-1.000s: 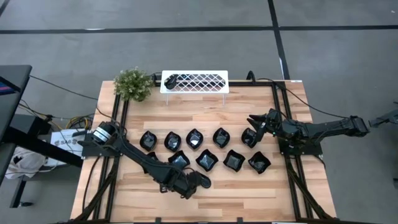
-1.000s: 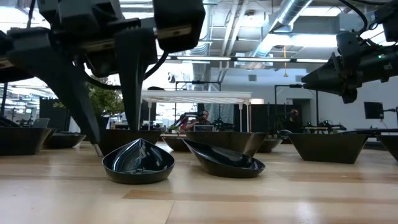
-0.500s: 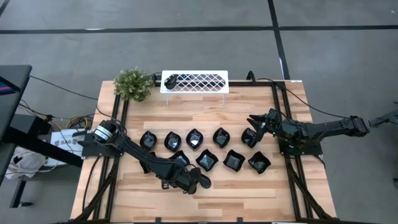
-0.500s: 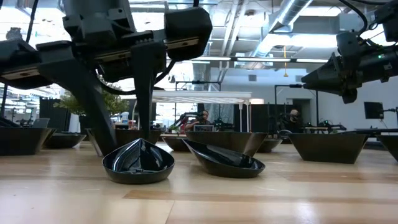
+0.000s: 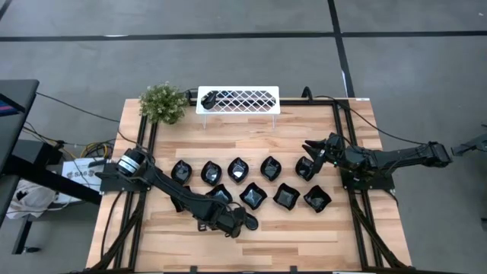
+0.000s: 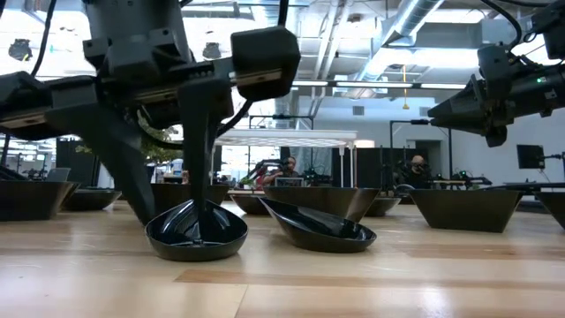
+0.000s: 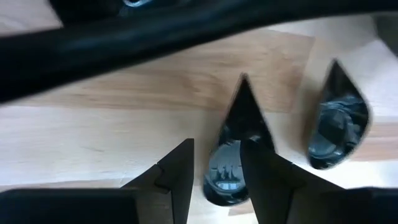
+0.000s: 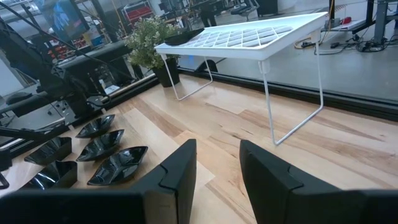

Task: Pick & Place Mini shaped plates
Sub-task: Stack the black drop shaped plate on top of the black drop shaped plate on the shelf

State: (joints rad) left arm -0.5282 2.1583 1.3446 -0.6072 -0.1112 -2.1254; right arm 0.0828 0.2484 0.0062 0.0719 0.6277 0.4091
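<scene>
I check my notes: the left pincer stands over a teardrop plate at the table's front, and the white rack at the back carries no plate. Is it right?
One error: the white rack carries one black plate at its left end, as the high view shows. The left pincer does straddle a teardrop plate at the front.

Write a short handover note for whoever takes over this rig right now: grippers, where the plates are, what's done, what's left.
Left gripper: open, fingers straddling the rim of a teardrop plate at the table's front, not yet lifted.
Right gripper: open, empty, hovering at the right end of the rows.
Plates: two rows mid-table; one plate already on the white rack.
Left: close, lift and place this plate, then the others.
</scene>
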